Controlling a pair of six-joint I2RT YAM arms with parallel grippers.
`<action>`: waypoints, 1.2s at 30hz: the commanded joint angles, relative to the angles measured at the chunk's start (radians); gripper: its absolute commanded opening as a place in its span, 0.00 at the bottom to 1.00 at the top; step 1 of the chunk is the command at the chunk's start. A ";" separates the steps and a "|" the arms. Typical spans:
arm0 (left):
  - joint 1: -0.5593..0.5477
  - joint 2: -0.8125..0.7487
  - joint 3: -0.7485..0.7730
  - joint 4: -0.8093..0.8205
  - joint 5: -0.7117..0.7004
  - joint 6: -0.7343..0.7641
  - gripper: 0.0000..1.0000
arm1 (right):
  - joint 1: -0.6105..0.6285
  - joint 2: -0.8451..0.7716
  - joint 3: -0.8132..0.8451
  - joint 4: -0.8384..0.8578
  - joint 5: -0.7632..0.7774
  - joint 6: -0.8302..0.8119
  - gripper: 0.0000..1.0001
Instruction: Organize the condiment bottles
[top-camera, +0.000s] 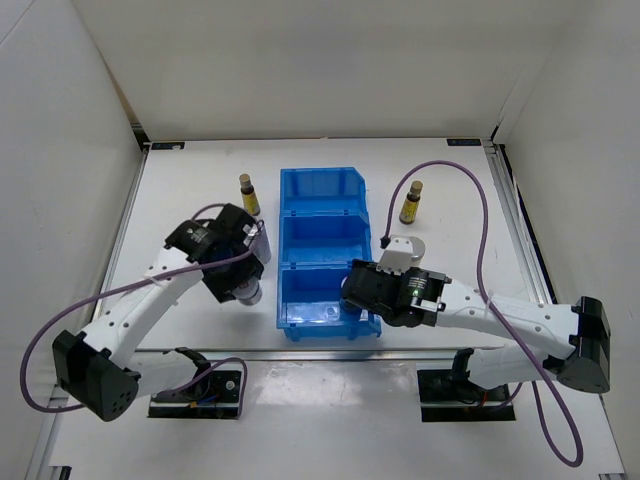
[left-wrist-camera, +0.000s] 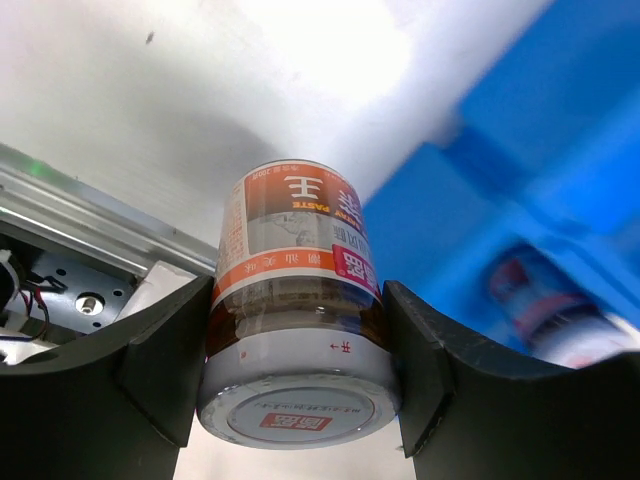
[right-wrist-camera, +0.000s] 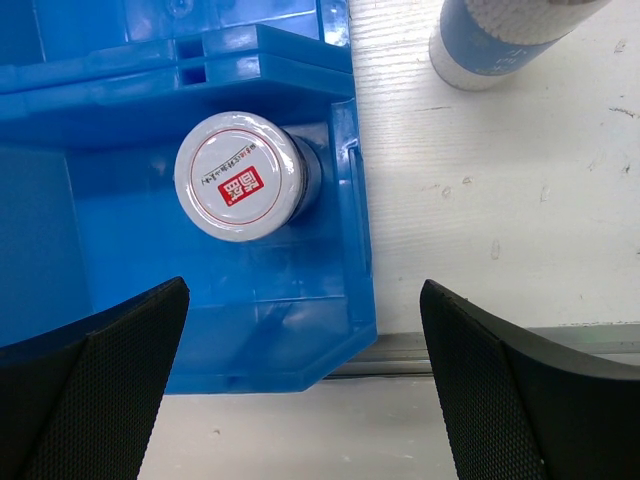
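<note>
A short jar with an orange-red label and a silver red-marked lid sits between my left gripper's black fingers, which press on both its sides. In the top view this left gripper is just left of the blue bin. My right gripper hangs open over the bin's near compartment, where a second silver-lidded jar stands. A white-blue cylinder stands on the table right of the bin. Two amber bottles stand on either side of the bin's far end.
The bin's far and middle compartments show nothing inside. A metal rail runs along the table's near edge. White walls close off the left, back and right. The right arm's purple cable loops over the table.
</note>
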 joint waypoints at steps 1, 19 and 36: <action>-0.004 -0.051 0.180 -0.084 -0.092 0.048 0.11 | 0.005 -0.038 0.011 0.015 0.028 0.028 1.00; -0.307 0.253 0.427 0.079 -0.006 0.088 0.11 | 0.005 -0.168 -0.069 -0.024 0.069 0.131 1.00; -0.318 0.457 0.219 0.313 0.087 0.131 0.11 | 0.005 -0.168 -0.078 -0.024 0.078 0.131 1.00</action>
